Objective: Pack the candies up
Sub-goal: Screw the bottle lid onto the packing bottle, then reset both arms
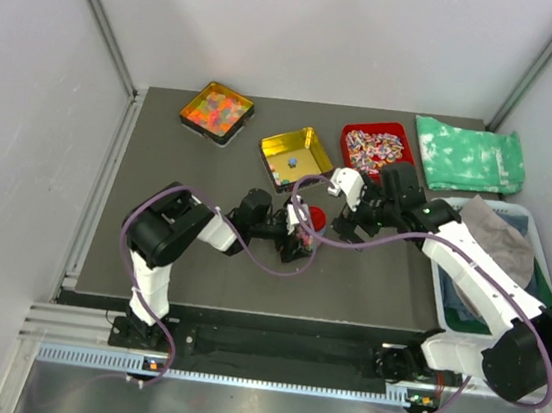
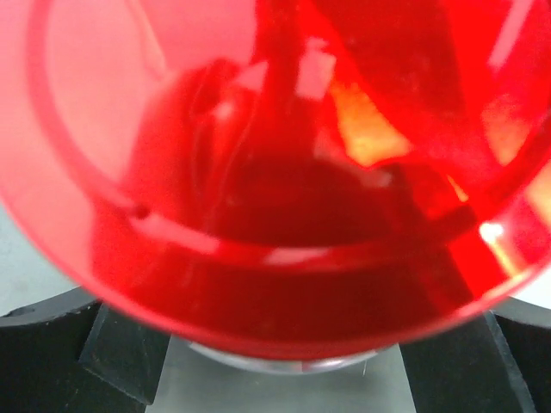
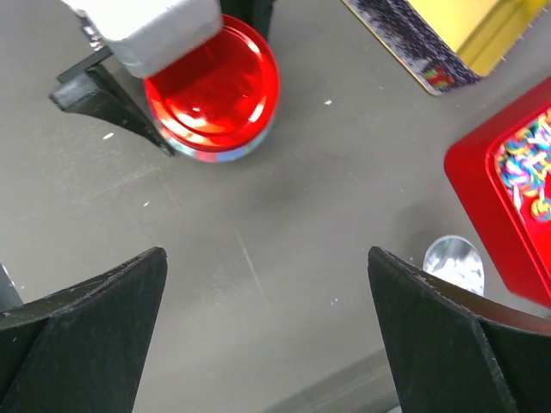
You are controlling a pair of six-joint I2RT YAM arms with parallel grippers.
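A clear jar with a red lid stands on the dark table, mid-centre. Small mixed-colour candies show through its side. My left gripper is open around the jar; in the left wrist view the red lid fills the frame between my black fingers. A few more candies lie in a yellow tray. My right gripper is open and empty, just right of the jar. Its wrist view shows the lidded jar ahead to the left.
An orange gummy tray sits back left, and a red tray of striped wrapped sweets back centre. A green cloth lies back right above a bin of cloths. A small silver spoon-like piece lies near the red tray.
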